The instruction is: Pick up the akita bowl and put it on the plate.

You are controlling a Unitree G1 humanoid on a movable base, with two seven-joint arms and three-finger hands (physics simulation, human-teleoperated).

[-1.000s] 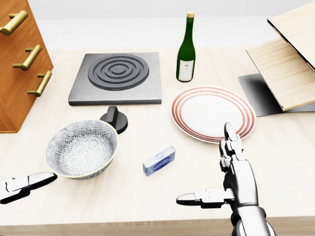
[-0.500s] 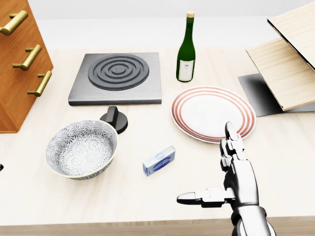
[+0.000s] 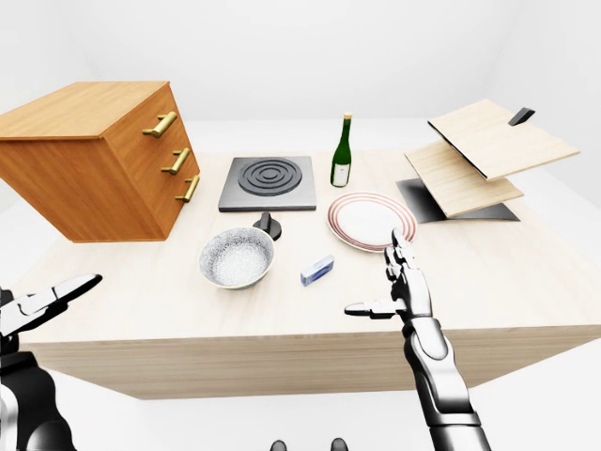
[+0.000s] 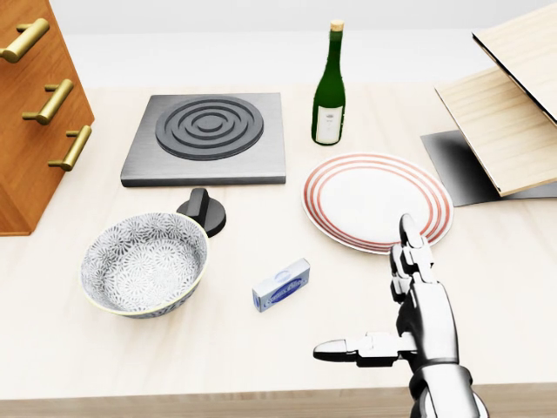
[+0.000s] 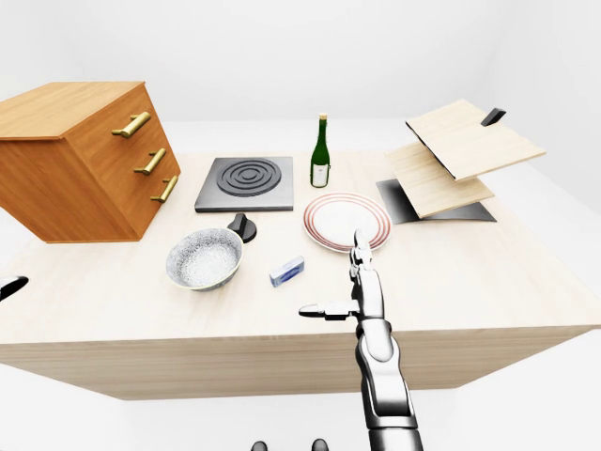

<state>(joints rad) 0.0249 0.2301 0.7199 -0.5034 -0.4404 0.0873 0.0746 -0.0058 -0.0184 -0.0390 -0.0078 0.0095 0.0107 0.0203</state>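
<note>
The akita bowl (image 4: 145, 264), white with a grey-blue pattern, sits upright on the wooden table at the lower left of the head view. The plate (image 4: 377, 200), white with red rings, lies to its right with nothing on it. My right hand (image 4: 362, 287) is open just below the plate's rim, fingers pointing up and thumb out to the left, holding nothing. My left hand (image 3: 52, 298) shows only in the two eye views, at the far left off the table's edge. It is open and well away from the bowl.
A small blue box (image 4: 281, 285) lies between bowl and plate. A black knob (image 4: 203, 211) touches the bowl's upper rim. A black hob (image 4: 207, 135), a green wine bottle (image 4: 330, 87), a wooden drawer cabinet (image 4: 35, 113) and slanted wooden boards (image 4: 513, 104) stand further up.
My left hand has drawn back to the left and out of the head view. The right hand, the bowl and the plate have stayed put.
</note>
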